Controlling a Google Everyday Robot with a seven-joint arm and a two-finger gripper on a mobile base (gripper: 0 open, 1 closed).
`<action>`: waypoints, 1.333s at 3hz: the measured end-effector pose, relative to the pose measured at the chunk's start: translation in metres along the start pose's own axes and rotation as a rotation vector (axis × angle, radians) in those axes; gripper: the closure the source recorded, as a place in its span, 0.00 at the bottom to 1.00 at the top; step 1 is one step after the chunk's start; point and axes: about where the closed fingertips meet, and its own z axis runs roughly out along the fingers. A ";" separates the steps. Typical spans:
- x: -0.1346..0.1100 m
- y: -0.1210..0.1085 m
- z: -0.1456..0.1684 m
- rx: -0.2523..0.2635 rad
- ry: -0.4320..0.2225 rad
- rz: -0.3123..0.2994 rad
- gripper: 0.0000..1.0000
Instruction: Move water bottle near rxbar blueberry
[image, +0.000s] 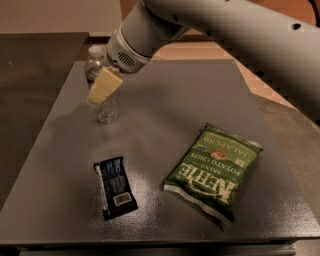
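Observation:
The water bottle stands at the back left of the grey table; its white cap and clear base show, and its middle is hidden. My gripper, pale yellow at the tip, sits right in front of the bottle's body at mid height. I cannot tell whether it holds the bottle. The rxbar blueberry is a flat dark navy wrapper with a white barcode patch. It lies at the front left of the table, well in front of the bottle.
A green Kettle jalapeño chip bag lies at the front right of the table. My large white arm reaches in from the upper right across the back. A dark surface borders the table on the left.

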 end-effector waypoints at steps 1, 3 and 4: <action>-0.003 0.004 0.002 -0.017 -0.011 -0.001 0.48; -0.008 0.012 -0.011 -0.034 -0.040 -0.008 0.94; -0.006 0.020 -0.028 -0.040 -0.039 -0.001 1.00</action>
